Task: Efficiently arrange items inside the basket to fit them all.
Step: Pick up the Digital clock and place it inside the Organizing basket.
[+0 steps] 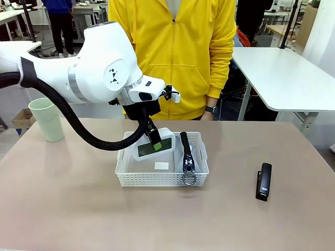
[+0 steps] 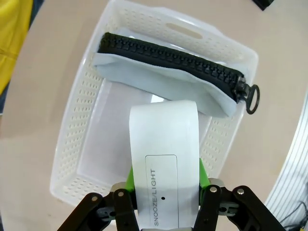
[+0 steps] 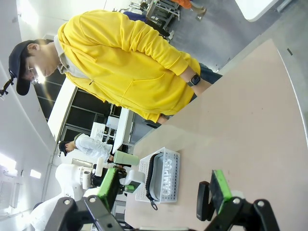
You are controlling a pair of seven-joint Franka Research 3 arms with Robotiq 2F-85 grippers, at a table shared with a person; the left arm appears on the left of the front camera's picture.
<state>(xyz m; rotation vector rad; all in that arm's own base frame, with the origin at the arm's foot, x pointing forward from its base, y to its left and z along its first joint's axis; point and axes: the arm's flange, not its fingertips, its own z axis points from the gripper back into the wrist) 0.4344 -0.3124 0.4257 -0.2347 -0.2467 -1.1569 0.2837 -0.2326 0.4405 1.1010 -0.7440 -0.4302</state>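
Pinching the white box [image 1: 167, 140] in the left gripper [image 1: 154, 142], green pads pressed tight on its two sides. Hanging tilted over the open left half of the basket [image 1: 162, 181], long side going left to right, dark screen turned toward the robot's side. From the left wrist, sticking straight out from the fingers toward the pouch [image 2: 163, 72], with "SNOOZE/LIGHT" printed on top. Cannot tell whether touching the basket floor.

Lying along the right side of the basket: the grey pouch, standing on its thin edge, black zipper up. Running from far to near, with the ring pull [image 2: 252, 98] at the near end, hanging over the rim.

Resting on the table [image 1: 78, 209], well to the right of the basket: the black stapler [image 1: 264, 181], pointing far to near. Standing upright at the far left: the green cup [image 1: 48, 119].

Well back from the basket, jaws spread wide with nothing between them: the right gripper [image 3: 164, 192].

Standing at the far side: a person in a yellow jacket [image 1: 178, 52].
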